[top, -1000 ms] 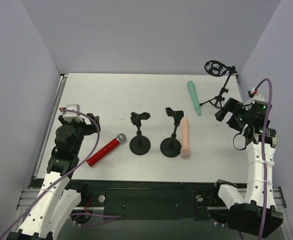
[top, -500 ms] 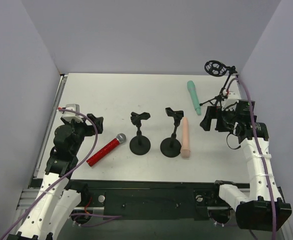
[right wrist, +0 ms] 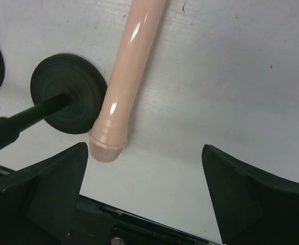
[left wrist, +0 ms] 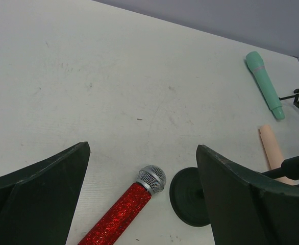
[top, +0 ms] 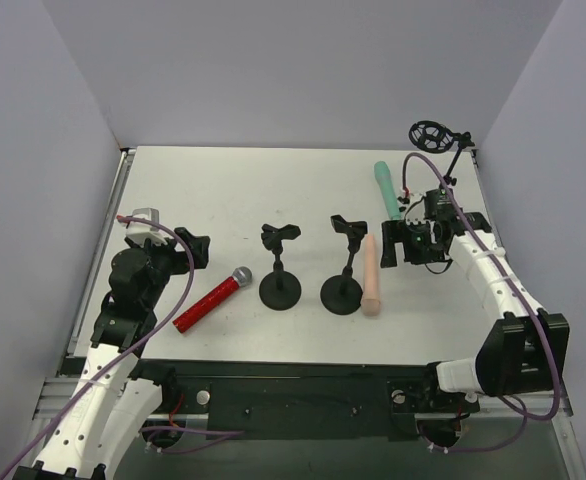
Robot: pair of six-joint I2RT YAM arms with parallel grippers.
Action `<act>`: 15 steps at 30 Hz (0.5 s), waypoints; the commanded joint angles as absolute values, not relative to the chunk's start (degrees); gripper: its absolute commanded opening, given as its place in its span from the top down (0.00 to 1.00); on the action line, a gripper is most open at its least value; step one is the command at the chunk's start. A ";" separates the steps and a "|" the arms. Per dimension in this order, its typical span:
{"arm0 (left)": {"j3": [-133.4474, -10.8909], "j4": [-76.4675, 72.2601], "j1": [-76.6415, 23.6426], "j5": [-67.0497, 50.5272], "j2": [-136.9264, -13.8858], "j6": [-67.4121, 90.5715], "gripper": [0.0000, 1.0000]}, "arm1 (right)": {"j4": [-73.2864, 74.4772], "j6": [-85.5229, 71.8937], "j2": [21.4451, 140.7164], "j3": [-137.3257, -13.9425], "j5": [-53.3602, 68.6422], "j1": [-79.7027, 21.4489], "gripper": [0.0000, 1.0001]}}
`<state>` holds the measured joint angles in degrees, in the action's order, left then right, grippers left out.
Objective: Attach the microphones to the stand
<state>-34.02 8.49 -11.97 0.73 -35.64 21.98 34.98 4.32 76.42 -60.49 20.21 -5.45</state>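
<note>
The glittery red microphone (top: 211,300) lies on the table left of two black desk stands (top: 279,268) (top: 344,262). It also shows in the left wrist view (left wrist: 123,213), between and below my open, empty left gripper (top: 193,248) (left wrist: 143,153). The peach-pink microphone (top: 371,276) lies just right of the second stand. My right gripper (top: 394,245) (right wrist: 144,150) is open and empty, hovering just right of it. In the right wrist view the pink microphone's (right wrist: 131,66) mesh end lies near the left finger. The teal microphone (top: 387,193) (left wrist: 264,84) lies at the back right.
A black tripod stand with a round shock mount (top: 431,136) stands in the back right corner, behind my right arm. The desk stands' round bases (left wrist: 188,196) (right wrist: 68,92) sit close to the microphones. The table's front edge and a black rail (right wrist: 139,224) lie below the right gripper.
My right arm has swung from the table's right edge leftward, ending beside the pink microphone. The left gripper has barely moved. No microphone has moved.
</note>
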 commanded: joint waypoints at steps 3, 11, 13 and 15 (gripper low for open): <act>-34.45 8.53 -12.13 -1.39 -35.07 24.34 0.03 | 27.07 -7.73 80.24 -59.76 10.11 -9.40 0.12; -34.36 8.79 -12.13 -2.20 -34.98 25.40 0.03 | 25.14 -13.53 91.22 -63.19 9.85 -10.02 0.16; -34.10 9.05 -12.13 -2.28 -34.63 25.40 0.03 | 25.05 -13.36 92.54 -63.63 8.71 -10.72 0.18; -33.75 9.14 -12.22 -2.20 -34.54 25.49 0.03 | 25.05 -13.10 93.51 -63.98 7.57 -11.68 0.19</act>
<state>-33.82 9.47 -11.97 -1.37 -35.29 24.75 24.53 -11.33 92.58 -61.32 10.92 -10.11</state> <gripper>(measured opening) 0.972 0.819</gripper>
